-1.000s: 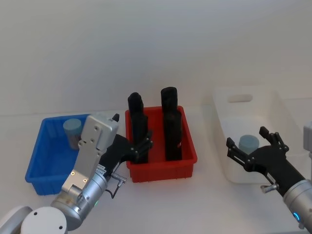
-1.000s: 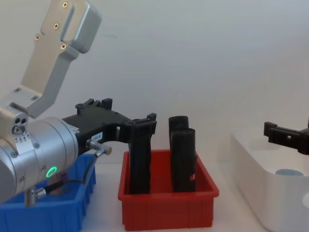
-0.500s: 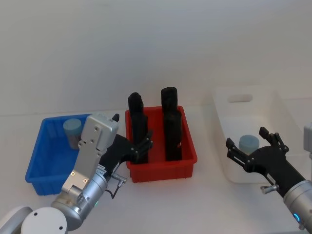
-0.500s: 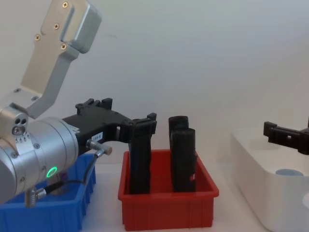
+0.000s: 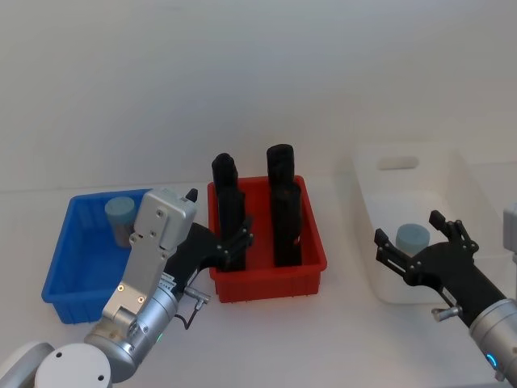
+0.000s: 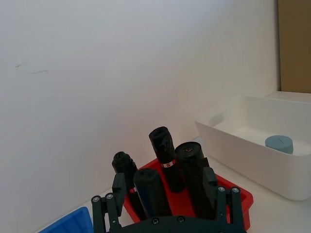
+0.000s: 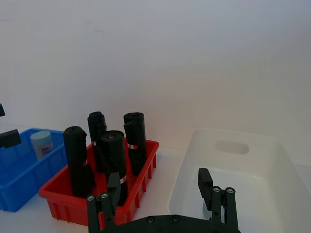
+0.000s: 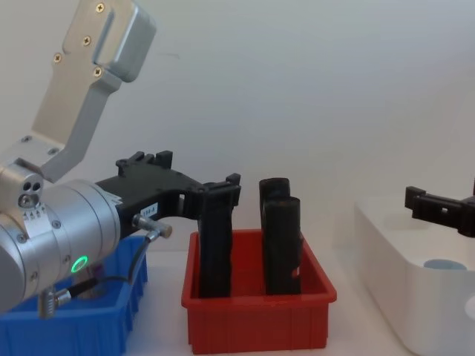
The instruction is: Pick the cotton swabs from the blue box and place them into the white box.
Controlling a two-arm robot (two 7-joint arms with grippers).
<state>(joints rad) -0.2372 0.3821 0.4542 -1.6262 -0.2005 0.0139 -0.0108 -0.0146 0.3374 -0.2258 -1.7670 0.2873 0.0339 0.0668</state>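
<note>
Head view shows me one cotton swabs jar standing upright in the blue box, toward its far right corner. The left gripper hangs between the blue box and the red bin, at the bin's near left corner, close to the black blocks. I read its jaws as spread apart and empty. A second jar stands in the white box, close to the near wall. The right gripper hovers above that jar at the near rim, jaws wide apart and holding nothing. On the chest view it sits clear above the lid.
</note>
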